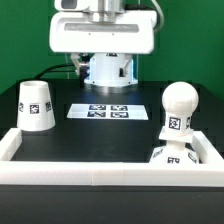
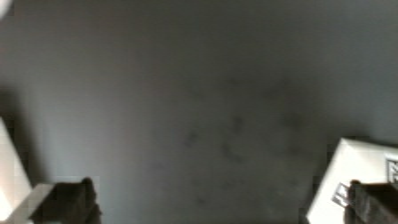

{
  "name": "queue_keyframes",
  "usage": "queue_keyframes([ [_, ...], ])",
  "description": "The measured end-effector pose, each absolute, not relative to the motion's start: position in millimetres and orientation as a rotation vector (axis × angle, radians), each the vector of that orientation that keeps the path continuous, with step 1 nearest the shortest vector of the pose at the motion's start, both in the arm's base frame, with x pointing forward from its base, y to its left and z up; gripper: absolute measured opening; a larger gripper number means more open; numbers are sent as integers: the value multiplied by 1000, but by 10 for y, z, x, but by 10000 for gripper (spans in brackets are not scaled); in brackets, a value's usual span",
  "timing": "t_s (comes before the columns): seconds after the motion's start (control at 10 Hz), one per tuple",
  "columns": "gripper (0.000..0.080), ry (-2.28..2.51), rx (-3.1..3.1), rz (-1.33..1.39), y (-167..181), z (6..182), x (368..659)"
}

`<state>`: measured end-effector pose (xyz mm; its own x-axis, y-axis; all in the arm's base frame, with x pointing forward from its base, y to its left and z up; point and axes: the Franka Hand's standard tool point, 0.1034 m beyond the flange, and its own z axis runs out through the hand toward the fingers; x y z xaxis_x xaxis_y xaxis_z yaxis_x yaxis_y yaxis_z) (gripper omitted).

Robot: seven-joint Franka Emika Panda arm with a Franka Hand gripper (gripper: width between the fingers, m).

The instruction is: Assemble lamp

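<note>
The bulb (image 1: 178, 108) is seen seated on the base (image 1: 172, 154) at the exterior view's near right of the bench (image 1: 100, 140), the shade (image 1: 38, 105) at the left. The end effector (image 2: 217, 203) is held released and empty. The shade is judged light, stiff and slippery, best gripped across its tapered wall.

Hand (image 2: 217, 205) raised, fingers (image 2: 66, 203) wide apart.

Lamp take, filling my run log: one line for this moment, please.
shade: upright, exterior view's left | bulb: upright on base, right | gripper: jaws open, empty | marker board: centre
</note>
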<state>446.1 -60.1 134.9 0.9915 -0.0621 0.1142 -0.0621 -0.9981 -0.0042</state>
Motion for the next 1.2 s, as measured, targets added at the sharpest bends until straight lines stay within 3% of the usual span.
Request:
queue_keyframes([
  [0.4,699,46,-3119,-166,-1129,1281,4153],
  [0.9,699,-7,-3103,-143,-1140,1171,4148],
  [1.2,699,-79,-3095,-132,-1337,1013,3805],
])
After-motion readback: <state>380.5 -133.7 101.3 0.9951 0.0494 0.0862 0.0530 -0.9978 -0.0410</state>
